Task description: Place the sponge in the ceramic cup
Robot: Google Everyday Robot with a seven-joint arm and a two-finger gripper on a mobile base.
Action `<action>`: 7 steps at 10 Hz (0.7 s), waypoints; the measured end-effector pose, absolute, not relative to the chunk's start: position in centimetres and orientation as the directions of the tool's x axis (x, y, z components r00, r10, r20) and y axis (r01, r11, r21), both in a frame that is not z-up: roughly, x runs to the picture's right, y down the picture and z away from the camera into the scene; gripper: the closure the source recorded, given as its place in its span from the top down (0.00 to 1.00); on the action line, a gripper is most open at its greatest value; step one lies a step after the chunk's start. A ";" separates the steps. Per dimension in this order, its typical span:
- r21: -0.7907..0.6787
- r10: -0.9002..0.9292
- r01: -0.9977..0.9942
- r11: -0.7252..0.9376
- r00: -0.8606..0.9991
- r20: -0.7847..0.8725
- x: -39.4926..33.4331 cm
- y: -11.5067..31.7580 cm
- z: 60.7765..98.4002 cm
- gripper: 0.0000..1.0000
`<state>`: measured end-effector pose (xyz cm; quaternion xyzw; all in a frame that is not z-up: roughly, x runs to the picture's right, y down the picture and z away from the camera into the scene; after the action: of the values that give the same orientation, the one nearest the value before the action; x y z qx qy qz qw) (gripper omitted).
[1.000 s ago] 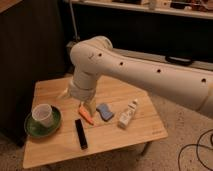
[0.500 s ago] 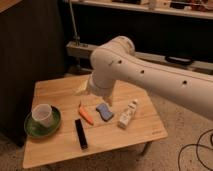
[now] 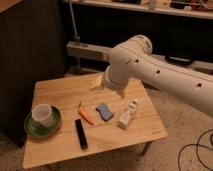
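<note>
White arm (image 3: 155, 70) reaches in from right, bent above table (image 3: 55, 95) far side. Gripper (image 3: 97, 83) at its lower end, mostly hidden behind wrist; open. Sponge (image 3: 104, 111) flat on table near middle. Ceramic cup (image 3: 43, 115) on green plate (image 3: 30, 131), well apart.

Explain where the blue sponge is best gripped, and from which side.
Probably across its narrow width, from straight above: the sponge lies flat on the table, with a carrot and a bottle close beside it. The gripper sits under the arm, behind the sponge.
</note>
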<state>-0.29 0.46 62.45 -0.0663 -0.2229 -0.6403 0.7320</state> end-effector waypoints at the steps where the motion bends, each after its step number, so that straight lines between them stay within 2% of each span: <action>1: 0.219 -0.922 0.972 0.081 -0.011 0.387 -1.1 0.3 63.9 0.80; 4: 0.353 -0.870 0.891 -0.285 -0.395 0.295 -3.4 -0.4 68.7 0.80; 5: 0.380 -0.835 0.854 -0.356 -0.473 0.281 -3.4 -0.8 69.9 0.80; 7: 0.385 -0.812 0.845 -0.372 -0.497 0.305 -2.4 -1.2 71.9 0.80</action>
<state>-2.37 -1.15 71.87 -0.0319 -0.2522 -0.8276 0.5005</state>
